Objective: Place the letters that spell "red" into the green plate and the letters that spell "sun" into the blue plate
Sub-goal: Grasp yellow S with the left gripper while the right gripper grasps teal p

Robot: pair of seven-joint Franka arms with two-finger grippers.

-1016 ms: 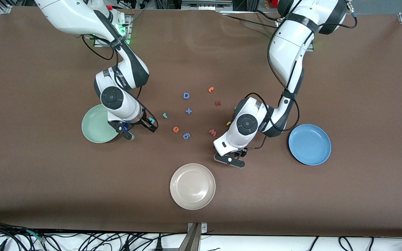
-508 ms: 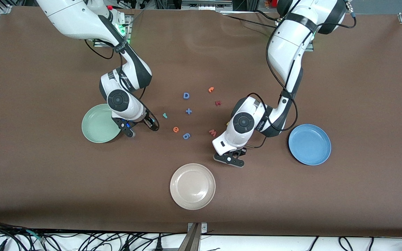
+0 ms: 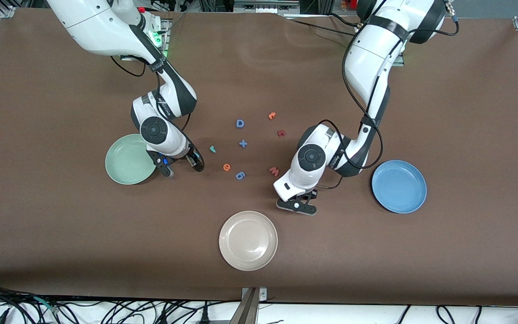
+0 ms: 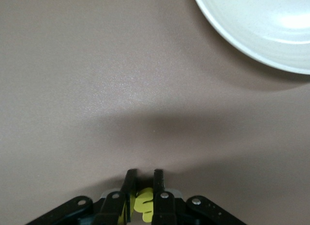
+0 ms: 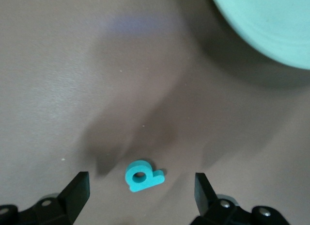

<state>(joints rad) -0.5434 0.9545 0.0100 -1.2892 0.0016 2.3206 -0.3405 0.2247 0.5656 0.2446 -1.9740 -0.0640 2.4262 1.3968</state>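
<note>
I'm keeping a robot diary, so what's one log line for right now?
left gripper: shut on small yellow foam letter | right gripper: open over tiny teal foam letter, beside round pale green plate

D [image 3: 240, 123] | plus sign [image 3: 243, 144] | e [image 3: 226, 167] (foam pieces on table)

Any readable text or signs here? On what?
"D": blue foam letter.
"+": blue foam sign.
"e": orange foam letter.
"6": blue foam digit.
"w": reddish foam letter.
"p" or "d": teal foam letter.
Yellow foam letter, gripped: unreadable.
Lettering on the arms: too small to read.
</note>
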